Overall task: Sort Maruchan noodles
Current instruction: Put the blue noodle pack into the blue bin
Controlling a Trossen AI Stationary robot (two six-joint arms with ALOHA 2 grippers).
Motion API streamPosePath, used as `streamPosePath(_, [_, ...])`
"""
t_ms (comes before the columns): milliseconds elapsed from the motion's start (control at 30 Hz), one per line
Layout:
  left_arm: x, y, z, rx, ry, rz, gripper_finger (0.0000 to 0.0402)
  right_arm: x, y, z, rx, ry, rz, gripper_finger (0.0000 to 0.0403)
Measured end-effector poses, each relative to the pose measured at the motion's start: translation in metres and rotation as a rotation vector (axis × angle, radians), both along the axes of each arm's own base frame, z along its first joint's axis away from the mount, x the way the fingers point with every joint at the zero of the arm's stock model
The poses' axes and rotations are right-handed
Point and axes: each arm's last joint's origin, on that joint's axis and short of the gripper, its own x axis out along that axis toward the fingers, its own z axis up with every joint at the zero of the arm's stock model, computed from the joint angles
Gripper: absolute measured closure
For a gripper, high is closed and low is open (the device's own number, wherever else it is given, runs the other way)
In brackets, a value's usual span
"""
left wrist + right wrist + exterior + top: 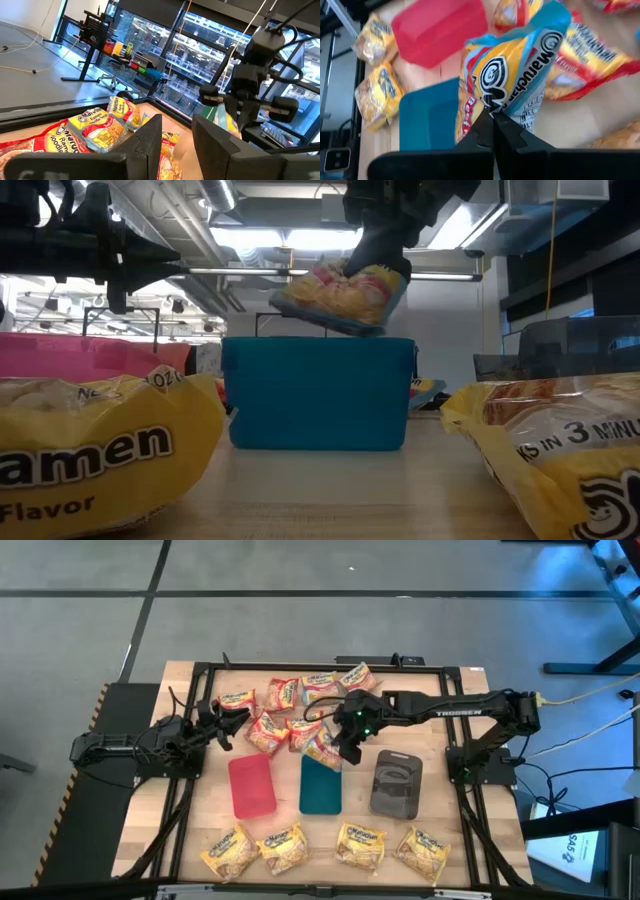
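Foreground: yellow packets [95, 450] lie nearest the low camera.
Right gripper [492, 117]: clenched on the blue-edged packet [512, 75], hanging over the teal tray [321, 785].
Left gripper [175, 137]: parted, empty, beside the red packets [270, 710].
Handling: judged light, crinkly, slippery, contents brittle; pinch the sealed edge.

One camera looks straight down on the worktop [200, 830]; another sits level at its six o'clock edge; both catch the teal tray [321, 786].
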Motion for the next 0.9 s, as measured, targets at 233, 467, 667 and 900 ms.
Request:
streamPosePath(233, [0.0, 0.0, 0.0, 0.0, 0.0, 0.0, 0.0299, 0.004, 0.009, 0.0, 0.018, -0.026, 0.013, 0.0403])
streamPosePath(467, [0.0, 0.0, 0.0, 0.0, -0.001, -0.001, 0.0299, 0.005, 0.008, -0.002, 0.026, -0.017, -0.025, 0.0403])
streamPosePath(667, [0.0, 0.0, 0.0, 0.0, -0.001, -0.002, 0.0299, 0.01, 0.012, -0.008, 0.067, 0.004, -0.047, 0.0389])
streamPosePath(900, [0.0, 0.0, 0.0, 0.001, 0.0, -0.002, 0.0299, 0.013, 0.018, -0.015, 0.057, 0.035, -0.039, 0.0372])
